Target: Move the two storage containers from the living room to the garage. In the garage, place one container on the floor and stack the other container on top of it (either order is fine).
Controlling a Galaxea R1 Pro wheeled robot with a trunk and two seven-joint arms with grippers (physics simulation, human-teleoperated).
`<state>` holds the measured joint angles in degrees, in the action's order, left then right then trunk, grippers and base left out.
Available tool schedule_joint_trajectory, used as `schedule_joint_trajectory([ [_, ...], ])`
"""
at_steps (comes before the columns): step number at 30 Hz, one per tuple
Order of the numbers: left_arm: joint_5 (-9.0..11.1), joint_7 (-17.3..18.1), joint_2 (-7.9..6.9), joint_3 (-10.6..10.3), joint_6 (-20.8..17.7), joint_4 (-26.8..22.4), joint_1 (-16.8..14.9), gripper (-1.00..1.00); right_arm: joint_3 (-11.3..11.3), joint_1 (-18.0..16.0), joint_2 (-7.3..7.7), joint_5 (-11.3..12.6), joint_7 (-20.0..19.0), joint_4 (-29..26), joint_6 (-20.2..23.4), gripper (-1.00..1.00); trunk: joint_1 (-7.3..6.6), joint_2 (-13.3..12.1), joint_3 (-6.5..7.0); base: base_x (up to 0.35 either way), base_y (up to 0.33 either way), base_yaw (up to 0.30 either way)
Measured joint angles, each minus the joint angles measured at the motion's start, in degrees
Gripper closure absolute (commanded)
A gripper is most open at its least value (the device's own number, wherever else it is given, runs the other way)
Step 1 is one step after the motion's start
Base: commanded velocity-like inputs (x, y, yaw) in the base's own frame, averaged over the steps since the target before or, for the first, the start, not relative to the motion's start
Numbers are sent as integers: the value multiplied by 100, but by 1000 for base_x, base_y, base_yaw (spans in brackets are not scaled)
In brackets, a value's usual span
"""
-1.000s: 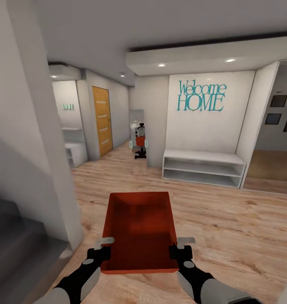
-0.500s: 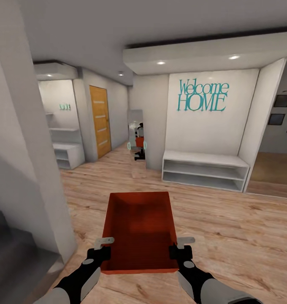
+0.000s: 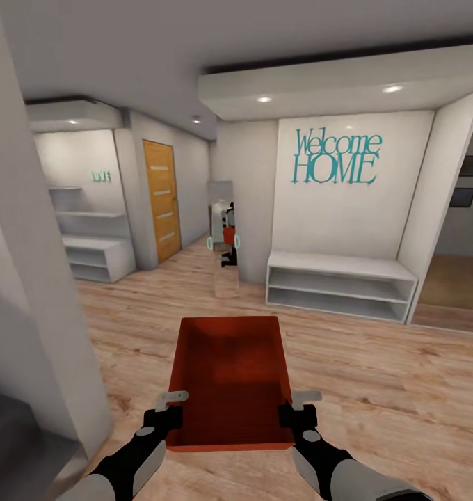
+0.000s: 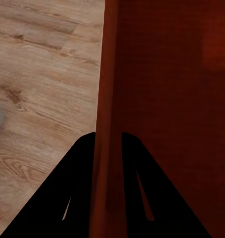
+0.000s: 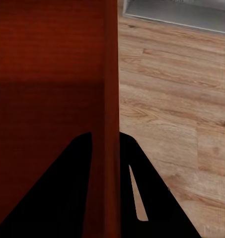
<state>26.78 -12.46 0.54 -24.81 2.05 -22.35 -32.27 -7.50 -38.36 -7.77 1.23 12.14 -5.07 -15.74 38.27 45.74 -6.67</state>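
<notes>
My view has moved forward across the hallway; the pillar (image 3: 28, 292) slid aside. Both my left pincer (image 3: 168, 410) and right pincer (image 3: 292, 409) clench the bin (image 3: 229, 376) walls, so I judge I'm mid-carry toward the garage.

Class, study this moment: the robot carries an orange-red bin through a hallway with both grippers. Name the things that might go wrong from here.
1. The storage container hangs from thin side walls pinched by the left gripper and right gripper; a jolt might let it slip or tilt.
2. The grey wall corner stands close on the left; turning could clip it.
3. The low white shelf lies ahead to the right, another possible bump.
</notes>
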Motion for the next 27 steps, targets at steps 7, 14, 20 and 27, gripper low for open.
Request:
schedule_joint_trajectory([
  [7,-3,2,0,2,-4,-1,0,100,-1,0,0,4,0,1,1,100,0,0,0,322,-9,0],
  [14,3,1,-1,0,-1,0,0,100,-1,0,-1,2,0,0,0,100,0,0,0,322,0,0],
  [20,6,0,-1,-2,0,0,0,100,-2,0,0,2,0,0,0,100,0,0,0,322,0,0],
  [27,7,-1,-1,-2,-1,0,0,100,-2,0,0,3,0,1,0,100,0,0,0,322,0,0],
])
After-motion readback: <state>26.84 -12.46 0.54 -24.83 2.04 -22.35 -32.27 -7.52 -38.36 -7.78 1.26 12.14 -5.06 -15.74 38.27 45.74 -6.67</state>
